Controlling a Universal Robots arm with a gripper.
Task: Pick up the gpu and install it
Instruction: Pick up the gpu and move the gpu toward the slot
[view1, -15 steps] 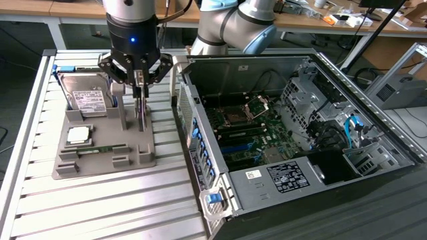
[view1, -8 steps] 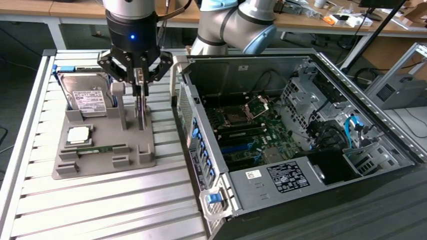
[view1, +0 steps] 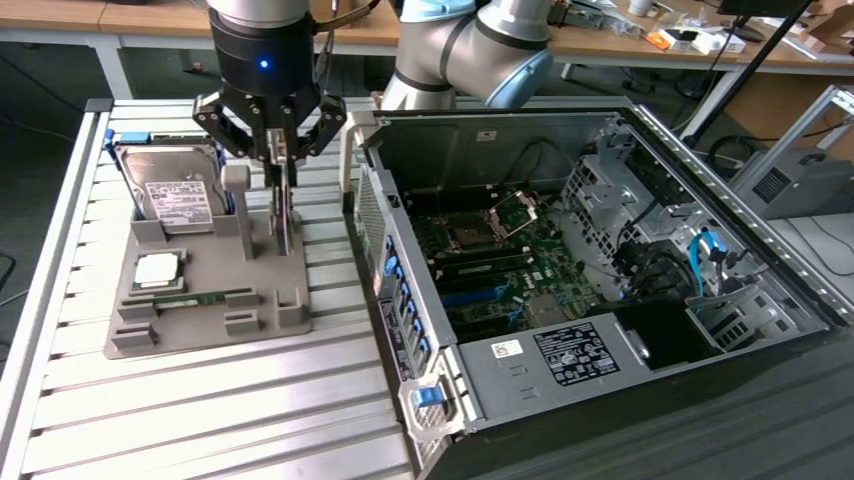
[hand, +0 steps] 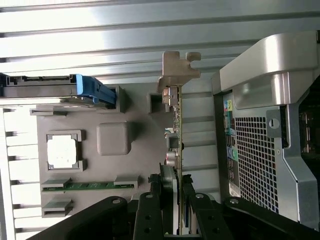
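The gpu (view1: 283, 215) is a thin dark card standing on edge over the grey parts holder (view1: 200, 330). Its lower end is at the holder's right side. My gripper (view1: 275, 150) comes down from above, its fingers on either side of the card's upper edge, shut on it. In the wrist view the gpu (hand: 175, 132) runs edge-on away from my gripper (hand: 172, 202), with its silver bracket (hand: 177, 67) at the far end. Whether the card has left the holder's slot cannot be told.
On the holder (hand: 112, 137) lie a hard drive (view1: 174, 190), a processor (view1: 156, 267) and a green memory stick (view1: 200, 297). The open computer case (view1: 481, 150) stands at the exterior view's right, its motherboard (view1: 494, 260) exposed. A slatted aluminium table (view1: 200, 420) carries everything.
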